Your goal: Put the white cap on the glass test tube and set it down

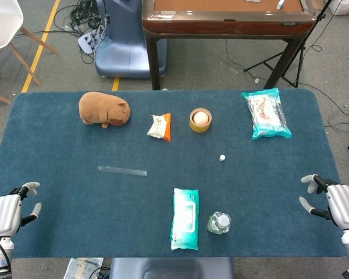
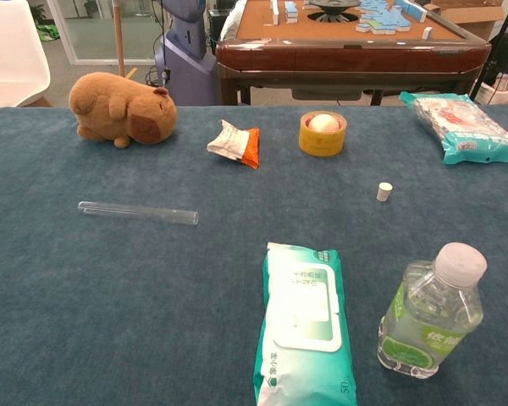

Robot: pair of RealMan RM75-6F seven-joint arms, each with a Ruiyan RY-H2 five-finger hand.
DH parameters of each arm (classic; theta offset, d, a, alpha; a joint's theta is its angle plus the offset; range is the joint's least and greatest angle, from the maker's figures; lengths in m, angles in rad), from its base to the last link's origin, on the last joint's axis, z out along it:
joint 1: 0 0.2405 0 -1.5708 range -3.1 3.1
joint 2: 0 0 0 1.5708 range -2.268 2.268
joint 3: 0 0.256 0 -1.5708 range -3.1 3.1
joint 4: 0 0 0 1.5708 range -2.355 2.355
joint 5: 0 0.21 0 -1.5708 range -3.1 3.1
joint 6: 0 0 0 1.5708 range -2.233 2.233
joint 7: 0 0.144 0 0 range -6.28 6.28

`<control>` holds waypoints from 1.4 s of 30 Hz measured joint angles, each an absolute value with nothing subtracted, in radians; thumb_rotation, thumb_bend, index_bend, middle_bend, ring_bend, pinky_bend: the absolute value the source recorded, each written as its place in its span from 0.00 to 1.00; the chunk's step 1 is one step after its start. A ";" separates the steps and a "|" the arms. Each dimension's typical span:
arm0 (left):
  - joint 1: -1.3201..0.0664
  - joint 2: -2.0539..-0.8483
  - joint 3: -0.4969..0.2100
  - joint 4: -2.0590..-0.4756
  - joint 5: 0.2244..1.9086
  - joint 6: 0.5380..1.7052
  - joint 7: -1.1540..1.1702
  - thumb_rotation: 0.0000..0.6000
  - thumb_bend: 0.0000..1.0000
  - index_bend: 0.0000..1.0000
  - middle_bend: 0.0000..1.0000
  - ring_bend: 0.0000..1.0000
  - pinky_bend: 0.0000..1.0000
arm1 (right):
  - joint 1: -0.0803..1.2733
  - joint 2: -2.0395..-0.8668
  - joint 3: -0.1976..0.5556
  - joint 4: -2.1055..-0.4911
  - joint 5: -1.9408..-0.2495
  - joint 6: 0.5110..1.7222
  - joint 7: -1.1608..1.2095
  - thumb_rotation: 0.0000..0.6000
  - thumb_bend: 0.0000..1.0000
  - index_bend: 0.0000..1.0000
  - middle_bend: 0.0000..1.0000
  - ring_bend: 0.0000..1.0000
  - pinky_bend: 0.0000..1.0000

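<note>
The glass test tube (image 1: 122, 170) (image 2: 138, 213) lies flat on the blue tablecloth, left of centre, uncapped. The small white cap (image 1: 222, 157) (image 2: 384, 191) stands alone on the cloth right of centre, well apart from the tube. My left hand (image 1: 9, 210) hovers at the table's left front corner, fingers apart, holding nothing. At the right front edge my right hand (image 1: 331, 200) is likewise open and empty. Neither hand shows in the chest view.
A wet-wipes pack (image 1: 185, 218) and a small water bottle (image 1: 219, 222) lie near the front centre. At the back are a plush capybara (image 1: 104, 108), a snack packet (image 1: 160, 127), a tape roll (image 1: 200, 120) with a ball in it, and a teal bag (image 1: 266, 113).
</note>
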State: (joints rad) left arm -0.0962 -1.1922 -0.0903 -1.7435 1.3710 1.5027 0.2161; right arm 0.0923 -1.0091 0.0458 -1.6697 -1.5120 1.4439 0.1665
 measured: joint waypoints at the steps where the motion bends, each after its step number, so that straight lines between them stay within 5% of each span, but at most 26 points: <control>1: -0.097 -1.193 -0.092 -1.743 1.369 1.502 0.216 1.00 0.31 0.33 0.44 0.42 0.61 | 0.092 -1.009 0.046 -1.671 -1.512 1.444 0.169 1.00 0.27 0.38 0.55 0.52 0.69; 12: -0.154 -1.190 -0.126 -1.744 1.399 1.472 0.228 1.00 0.31 0.33 0.45 0.47 0.66 | 0.104 -0.974 0.074 -1.707 -1.487 1.439 0.174 1.00 0.27 0.38 0.55 0.52 0.69; 24: -0.331 -1.206 -0.199 -1.722 1.383 1.275 0.250 1.00 0.29 0.36 0.86 0.85 1.00 | 0.127 -0.902 0.145 -1.821 -1.386 1.436 0.074 1.00 0.27 0.38 0.55 0.53 0.69; 42: -0.652 -1.377 -0.246 -1.559 1.109 0.921 0.465 1.00 0.29 0.32 0.96 0.95 1.00 | 0.138 -0.902 0.147 -1.828 -1.345 1.392 0.071 1.00 0.27 0.38 0.55 0.53 0.69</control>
